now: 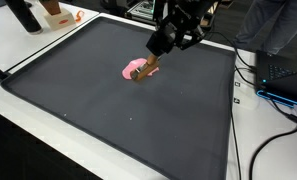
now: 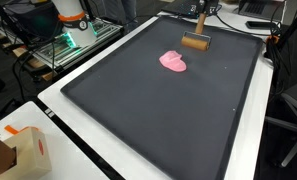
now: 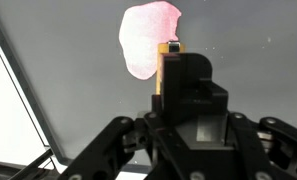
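Right now, your pincer (image 3: 174, 60) is the closest thing to the wrist camera. It is clenched tight on a little wooden tool (image 3: 162, 78). The tool points down at the black mat (image 1: 138, 120). In an exterior view, the wooden tool (image 2: 195, 43) has a roller at the bottom, held above the mat. Its handle goes up into the pincer.

Just past the tool lies the pink blob (image 3: 146, 35). It lies flat on the mat, on the part near the arm. The roller is right beside the blob's edge, but they do not touch.

The mat covers most of the white counter (image 1: 23, 45). Far off, at a corner of the counter, sits a brown cardboard box (image 2: 20, 150).
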Controlling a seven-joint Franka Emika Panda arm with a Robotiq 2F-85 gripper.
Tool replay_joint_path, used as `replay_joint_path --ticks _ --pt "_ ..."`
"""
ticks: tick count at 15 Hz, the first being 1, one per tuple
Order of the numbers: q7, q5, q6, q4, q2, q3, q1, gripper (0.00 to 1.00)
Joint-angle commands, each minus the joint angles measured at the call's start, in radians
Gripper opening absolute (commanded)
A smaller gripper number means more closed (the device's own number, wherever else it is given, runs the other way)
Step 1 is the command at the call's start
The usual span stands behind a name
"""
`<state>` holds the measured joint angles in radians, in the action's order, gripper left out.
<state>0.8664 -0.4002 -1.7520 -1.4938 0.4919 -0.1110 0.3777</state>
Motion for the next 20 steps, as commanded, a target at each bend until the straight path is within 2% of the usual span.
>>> replay_joint_path --ticks 1,7,12,20 --pt "-0.044 0.063 -0.056 -0.037 -0.042 0.007 -0.038 0.23" --pt "-0.148 0.162 -0.108 -0.082 -0.091 0.018 -0.11 0.23" --pt "-0.325 0.204 -0.115 -0.155 -0.159 0.025 -0.162 0.23" --pt "-0.639 0.201 -0.235 -0.341 -0.318 0.023 -0.223 0.23"
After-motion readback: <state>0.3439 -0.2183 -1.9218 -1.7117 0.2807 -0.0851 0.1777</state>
